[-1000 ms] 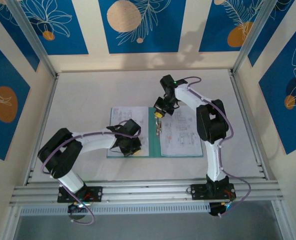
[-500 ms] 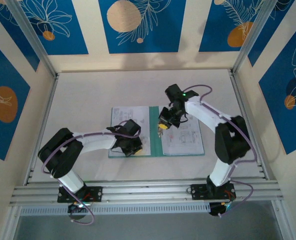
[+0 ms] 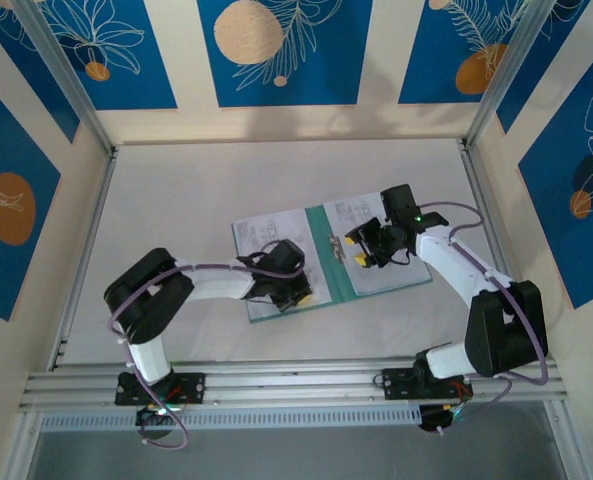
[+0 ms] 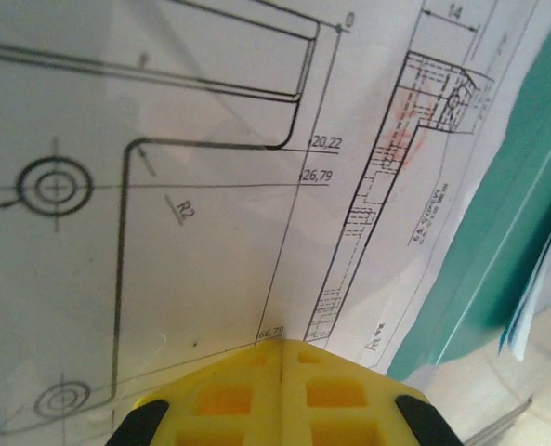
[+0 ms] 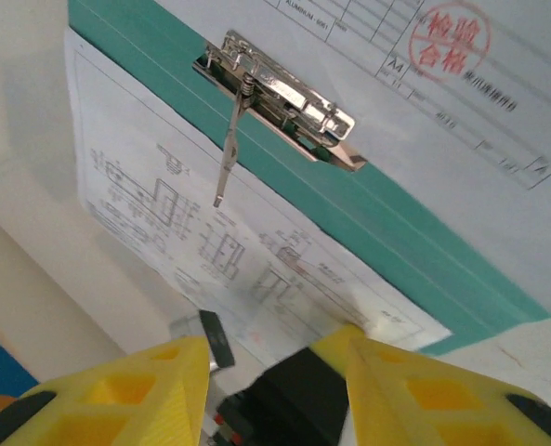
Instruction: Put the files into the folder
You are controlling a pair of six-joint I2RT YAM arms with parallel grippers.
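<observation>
- The folder (image 5: 414,232) lies open and flat on the worktop (image 3: 176,200), turned at an angle to the near edge, roughly midway between the two arms.
- The files (image 3: 401,262) are printed white sheets resting on both halves of the folder. Its teal card shows between them as a strip.
- A metal clip (image 5: 280,93) sits on that teal strip with its thin lever pointing away from it. We see no sheet caught under the clip.
- The left tool (image 4: 282,358) has its fingers pressed together. Its tip rests on the drawing sheet of the left half and pinches nothing.
- The right tool (image 5: 270,339) has its fingers spread with nothing between them. It hangs over the edge of the other sheet, close to the clip.
- Done, in our judgement: the visible sheets are on the folder, so most of the placing is complete.
- Left, in our judgement:

  - The folder is not yet closed over its contents.
  - We cannot tell whether every sheet of the set is already in.
</observation>
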